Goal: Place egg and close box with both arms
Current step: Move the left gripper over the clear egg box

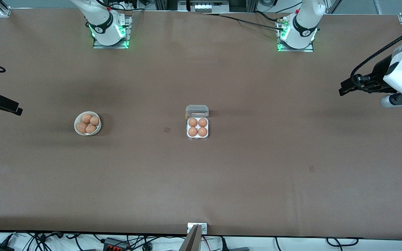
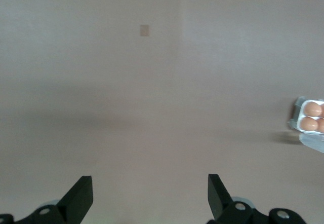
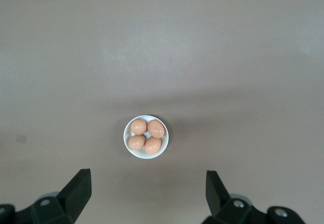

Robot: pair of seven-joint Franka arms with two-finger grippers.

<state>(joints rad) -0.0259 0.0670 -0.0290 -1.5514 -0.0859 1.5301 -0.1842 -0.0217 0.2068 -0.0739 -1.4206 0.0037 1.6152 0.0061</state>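
White arms wait with both hands spread: your left hand (image 2: 150, 196) and right hand (image 3: 148, 193) hang well away from the box (image 1: 197, 128), which sits mid-surface, lid open, four eggs inside.

White jointed arms (image 1: 304, 24), black bands, black cables, green-lit bases; black two-finger left end effector (image 2: 149, 196).

The box (image 1: 197, 127) sits mid-bench (image 1: 243, 174) with four eggs (image 1: 198, 127) in its cells, its lid (image 1: 197, 111) hinged open at the box's twelve o'clock, farther from the front camera. The bowl (image 1: 87, 123), holding four eggs (image 1: 87, 123), lies toward the right arm's end, well apart.
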